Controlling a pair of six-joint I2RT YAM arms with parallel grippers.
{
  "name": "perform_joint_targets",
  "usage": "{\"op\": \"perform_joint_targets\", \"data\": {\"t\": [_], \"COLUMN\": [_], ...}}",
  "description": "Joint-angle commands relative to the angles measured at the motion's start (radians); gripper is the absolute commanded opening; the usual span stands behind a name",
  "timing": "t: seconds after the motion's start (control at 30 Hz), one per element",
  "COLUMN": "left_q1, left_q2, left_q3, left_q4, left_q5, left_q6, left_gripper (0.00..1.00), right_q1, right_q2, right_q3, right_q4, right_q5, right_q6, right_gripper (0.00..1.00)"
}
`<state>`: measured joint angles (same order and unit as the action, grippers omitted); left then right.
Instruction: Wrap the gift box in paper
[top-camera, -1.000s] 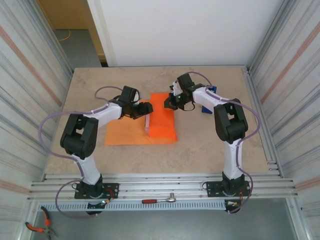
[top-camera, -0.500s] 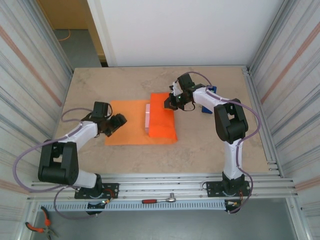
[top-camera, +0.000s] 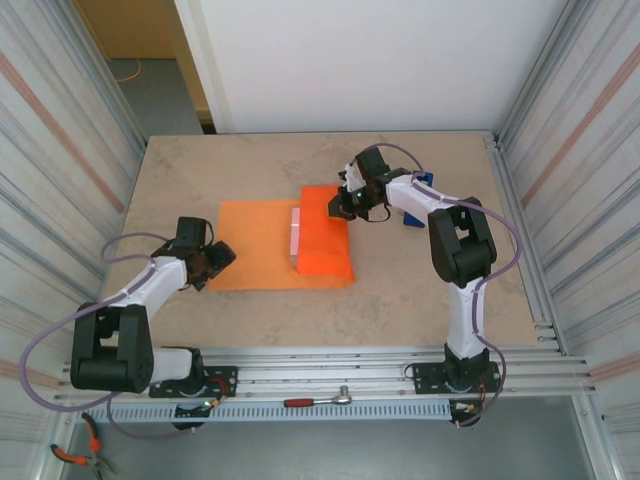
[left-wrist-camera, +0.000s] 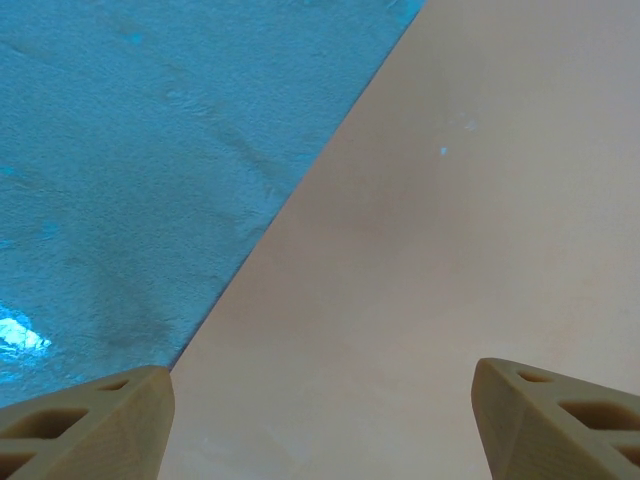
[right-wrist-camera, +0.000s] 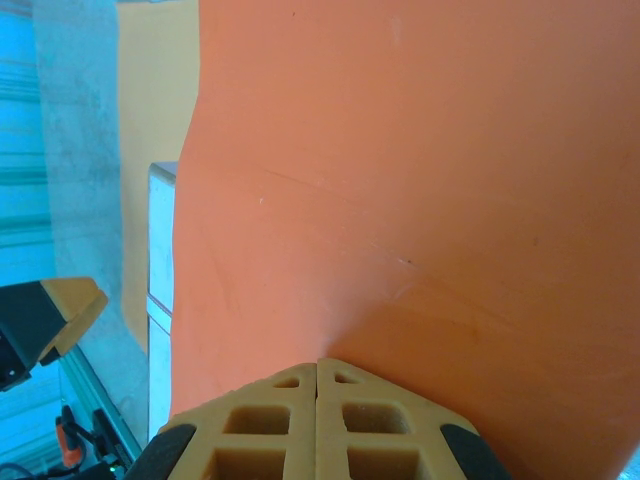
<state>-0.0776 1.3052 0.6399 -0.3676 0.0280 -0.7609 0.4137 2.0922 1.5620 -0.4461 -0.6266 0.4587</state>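
Note:
The orange paper (top-camera: 255, 245) lies flat on the table, and its right part is folded over the gift box, of which a pale strip (top-camera: 294, 235) shows at the fold's left edge. My right gripper (top-camera: 341, 206) is shut, its tips (right-wrist-camera: 318, 372) pressed onto the folded paper (right-wrist-camera: 420, 150) above the box (right-wrist-camera: 160, 250). My left gripper (top-camera: 214, 262) hovers open over the paper's near left edge. In the left wrist view the open gripper (left-wrist-camera: 320, 425) has nothing between its fingers, and the paper (left-wrist-camera: 450, 200) looks pale peach.
A blue tape dispenser (top-camera: 420, 198) stands behind the right arm. A ratchet (top-camera: 320, 400) lies on the front rail and pliers (top-camera: 75, 455) lie below it at the left. Ribbed walls close in both sides. Bare tabletop (top-camera: 430, 290) lies to the right of the paper.
My left arm has pulled away from the box, leftward and toward the front, to the paper's left edge, with its jaws opening wider. The right gripper has stayed on the fold.

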Motion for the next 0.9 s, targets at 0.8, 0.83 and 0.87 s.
{"op": "perform_joint_targets", "data": {"t": [0.8, 0.83, 0.87], "left_q1": [-0.066, -0.059, -0.051], "left_q2": [0.262, 0.276, 0.293], "left_q3": [0.142, 0.168, 0.197], "left_q4": [0.351, 0.353, 0.346], "left_q5": [0.254, 0.266, 0.271], "left_q6": [0.180, 0.198, 0.212], "left_gripper": [0.79, 0.80, 0.80], "right_q1": [-0.009, -0.010, -0.010], "right_q2": [0.040, 0.042, 0.040], "right_q3": [-0.034, -0.034, -0.034], "right_q4": [-0.104, -0.104, -0.105], "right_q5": [0.074, 0.073, 0.073], "right_q6": [-0.031, -0.031, -0.029], "right_gripper": [0.00, 0.00, 0.00]}}
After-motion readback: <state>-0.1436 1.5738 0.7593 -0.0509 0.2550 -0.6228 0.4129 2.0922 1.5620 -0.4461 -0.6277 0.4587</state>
